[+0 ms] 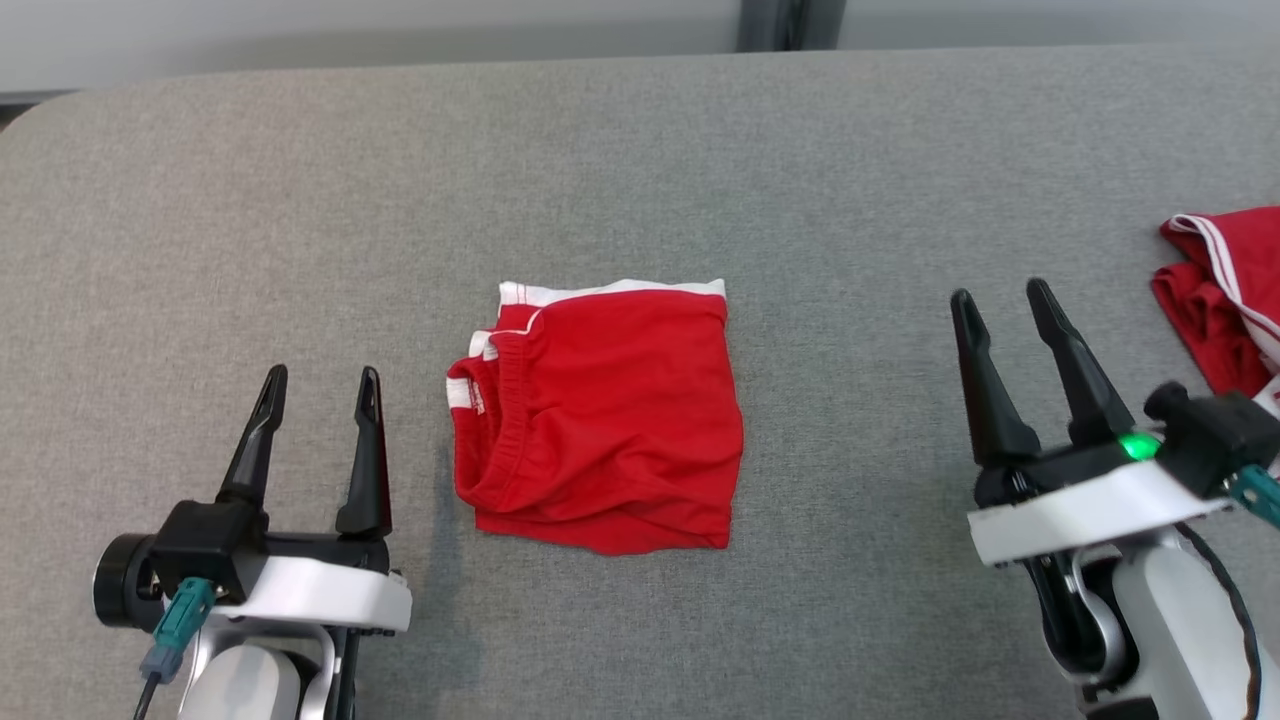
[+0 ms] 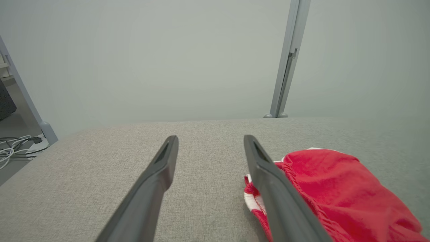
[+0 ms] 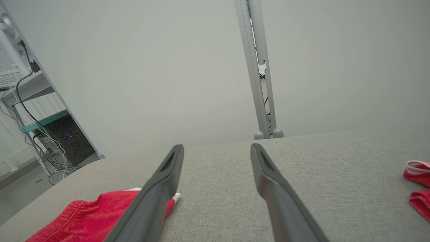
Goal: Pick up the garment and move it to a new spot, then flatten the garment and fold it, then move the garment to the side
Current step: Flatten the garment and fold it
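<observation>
The garment is a pair of red shorts with white trim, folded into a rough square in the middle of the grey table. It also lies at the lower right of the left wrist view as the garment, and at the lower left of the right wrist view as the garment. My left gripper stands open just left of it, nothing between its fingers. My right gripper is open too, well to the right of the garment and apart from it.
A second red item with white stripes lies crumpled at the table's right edge, close to my right wrist; it shows as red cloth in the right wrist view. A metal post stands behind the table. Cables and shelving sit off the left.
</observation>
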Motion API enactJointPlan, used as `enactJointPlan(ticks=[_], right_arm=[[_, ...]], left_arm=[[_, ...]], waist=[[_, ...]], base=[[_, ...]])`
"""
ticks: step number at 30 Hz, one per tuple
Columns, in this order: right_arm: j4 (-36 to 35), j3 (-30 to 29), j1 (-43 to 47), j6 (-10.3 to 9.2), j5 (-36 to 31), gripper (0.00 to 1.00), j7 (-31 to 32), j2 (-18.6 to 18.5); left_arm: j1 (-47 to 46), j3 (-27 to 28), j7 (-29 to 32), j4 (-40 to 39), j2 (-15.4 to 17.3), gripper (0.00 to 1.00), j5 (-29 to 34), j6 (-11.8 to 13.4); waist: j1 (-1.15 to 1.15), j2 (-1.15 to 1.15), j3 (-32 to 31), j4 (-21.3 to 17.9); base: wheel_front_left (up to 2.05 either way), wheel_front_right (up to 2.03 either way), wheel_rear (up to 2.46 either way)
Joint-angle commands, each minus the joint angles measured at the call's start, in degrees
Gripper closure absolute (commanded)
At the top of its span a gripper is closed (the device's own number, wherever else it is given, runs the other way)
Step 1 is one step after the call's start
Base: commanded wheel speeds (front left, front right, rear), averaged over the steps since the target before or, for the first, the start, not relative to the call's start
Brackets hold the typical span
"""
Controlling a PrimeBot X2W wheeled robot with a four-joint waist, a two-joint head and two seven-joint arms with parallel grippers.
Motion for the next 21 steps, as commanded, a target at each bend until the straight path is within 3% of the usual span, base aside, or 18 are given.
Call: enactJointPlan(ticks=[1,8,21], right_arm=[[-0.65,-0.72,1.37,0.03,-1.23,0.00,-0.25,-0.23],[-3.61,-5.27,9.07,0.03,-8.33,0.00,-0.25,0.22],[-5.55,-8.95,17.49,0.03,-12.13,0.00,3.02,1.19]], left_arm=[[0.52,0.33,-0.24,-0.20,0.49,0.00,-0.31,0.19],[3.99,0.55,0.25,-1.05,1.56,0.00,-0.70,0.55],[12.42,-0.31,2.88,-3.59,2.26,0.00,-1.37,1.94]], waist=[[0.00,0.00,-0.81,-0.57],[0.00,0.00,-4.39,-1.63],[0.00,0.00,-12.83,-2.50]], base=[[0.00,0.00,0.00],[0.00,0.00,0.00],[0.00,0.00,0.00]])
